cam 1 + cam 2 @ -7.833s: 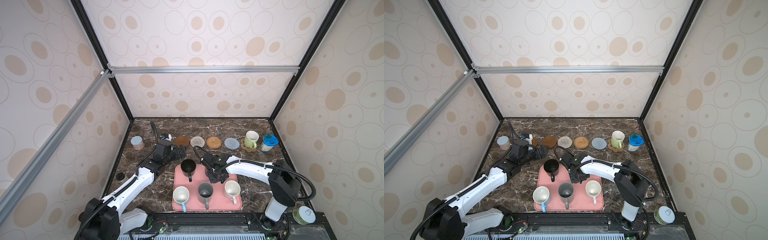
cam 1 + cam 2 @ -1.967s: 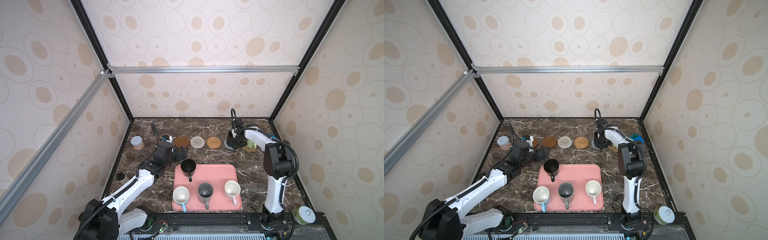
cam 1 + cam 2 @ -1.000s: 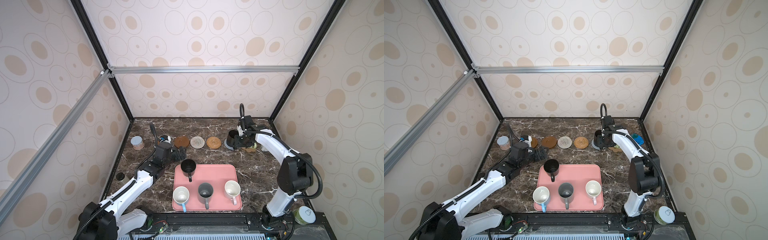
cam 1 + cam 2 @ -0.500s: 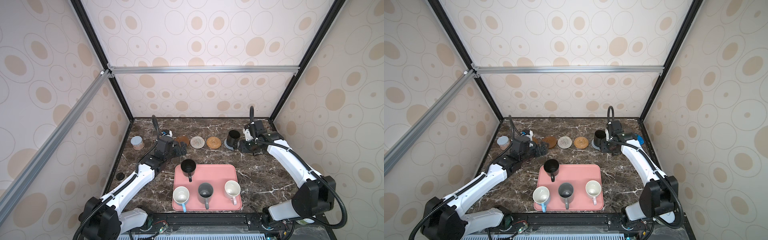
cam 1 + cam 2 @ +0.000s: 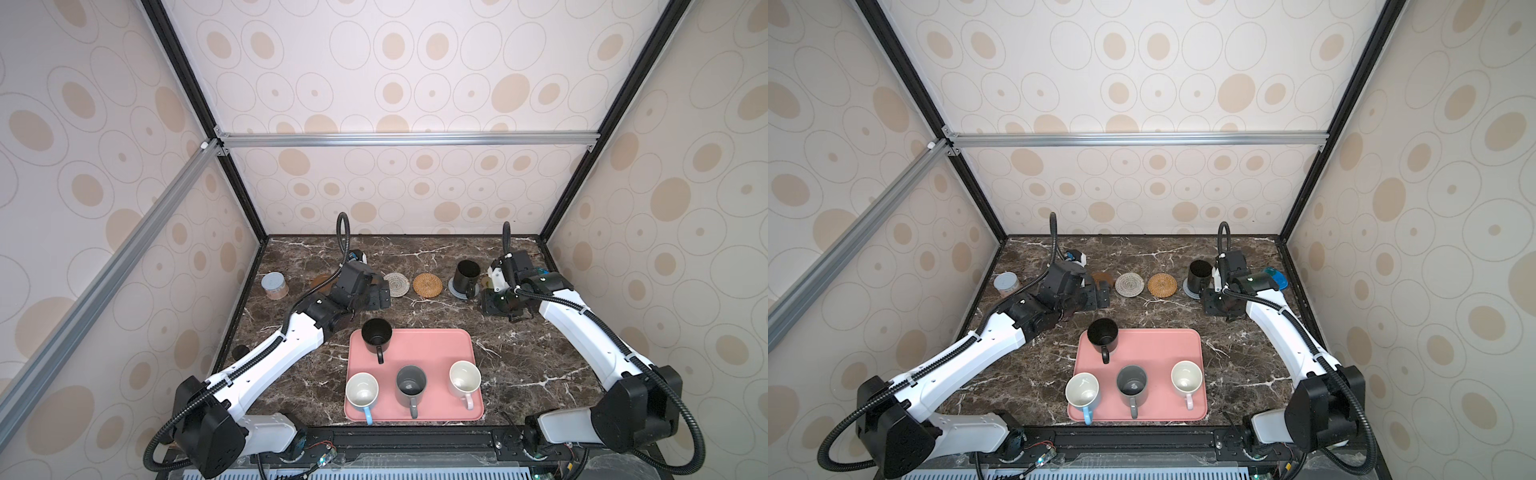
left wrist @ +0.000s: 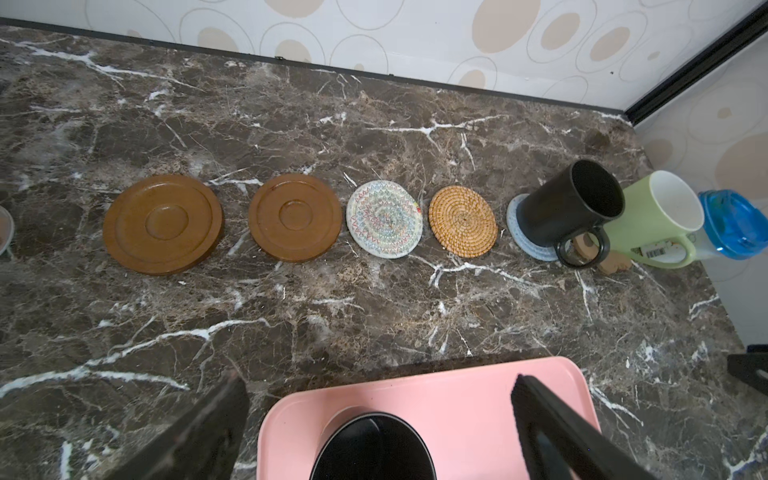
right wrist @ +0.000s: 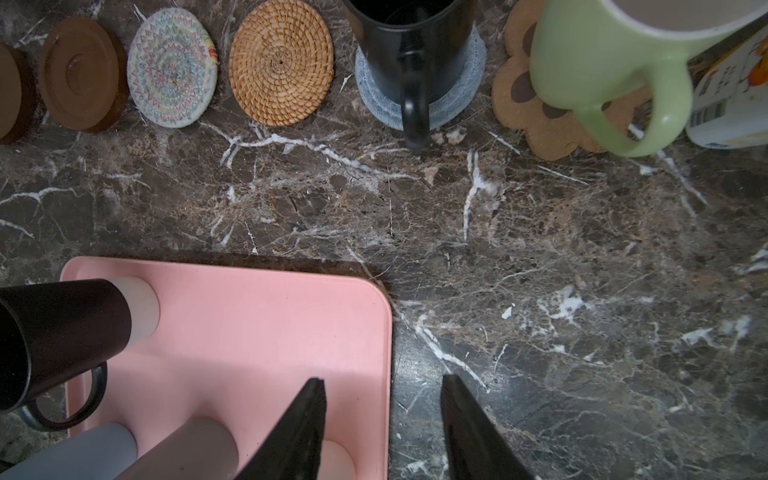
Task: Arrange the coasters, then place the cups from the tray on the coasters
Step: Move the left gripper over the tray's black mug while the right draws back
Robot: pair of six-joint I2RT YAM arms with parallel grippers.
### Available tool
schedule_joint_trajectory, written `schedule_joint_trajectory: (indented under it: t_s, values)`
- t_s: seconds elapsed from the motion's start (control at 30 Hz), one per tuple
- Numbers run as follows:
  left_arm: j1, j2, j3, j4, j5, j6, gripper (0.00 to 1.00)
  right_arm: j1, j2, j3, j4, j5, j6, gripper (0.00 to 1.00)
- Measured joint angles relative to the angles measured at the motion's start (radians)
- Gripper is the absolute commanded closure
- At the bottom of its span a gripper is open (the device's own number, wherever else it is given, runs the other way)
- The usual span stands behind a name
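- Tray [image 5: 432, 349]: pink, flat on the marble table [image 5: 523, 357], lower centre of both top views.
- Four mugs stand upright on the tray.
  - The black mug [image 5: 376, 334] is at the tray's upper left corner, with its handle toward the bottom of the frame.
  - The blue-handled mug [image 5: 362, 394], grey mug [image 5: 411, 384] and pink-handled mug [image 5: 464, 377] stand in a row along the lower edge.
- Coasters: one row across the middle of the table, above the tray.
  - Left to right they are a brown disc [image 6: 162, 224], a second brown disc [image 6: 295, 218], the cream coaster [image 5: 397, 284], the rattan coaster [image 5: 427, 284], the grey-blue coaster [image 5: 455, 291] and the paw coaster [image 7: 519, 95].
  - The first four carry nothing.
- Other black mug [image 5: 467, 274]: upright on the grey-blue coaster, handle toward the tray.
- Green mug [image 7: 590, 62]: on the paw coaster, as seen in both wrist views. The right arm [image 5: 582, 328] hides it in the top views.
- Left gripper [image 6: 378, 379]: jaws wide apart, nothing between them. In both top views it sits left of centre, over the marble between the brown discs and the tray's upper left corner. The left wrist view shows the black mug's rim below it.
- Right gripper [image 7: 382, 378]: jaws partly apart, empty. In both top views it sits right of centre, just below and right of the other black mug. In the right wrist view one finger overlaps the tray's corner and the other lies over bare marble.
- Other items: a blue-lidded container [image 5: 1277, 278] at the right end of the coaster row, and a jar [image 5: 274, 284] near the table's left edge.
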Motion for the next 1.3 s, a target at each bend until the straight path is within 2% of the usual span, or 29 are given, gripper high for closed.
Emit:
schedule_joint_trajectory:
  t_s: [0.23, 0.5, 1.0, 1.3]
  values:
    - [-0.075, -0.013, 0.021, -0.145, -0.042, -0.051, 0.0, 0.001, 0.0, -0.003, 0.002, -0.018, 0.005, 0.51]
    - [-0.159, -0.105, 0.003, -0.262, -0.043, -0.148, 0.0, 0.001, 0.0, -0.029, -0.001, -0.036, 0.005, 0.51]
    - [-0.327, -0.066, -0.007, -0.355, -0.012, -0.267, 0.0, 0.011, 0.0, -0.063, 0.015, -0.058, 0.016, 0.51]
    - [-0.363, -0.04, -0.061, -0.362, 0.027, -0.327, 0.01, 0.011, 0.0, -0.076, 0.026, -0.062, 0.015, 0.51]
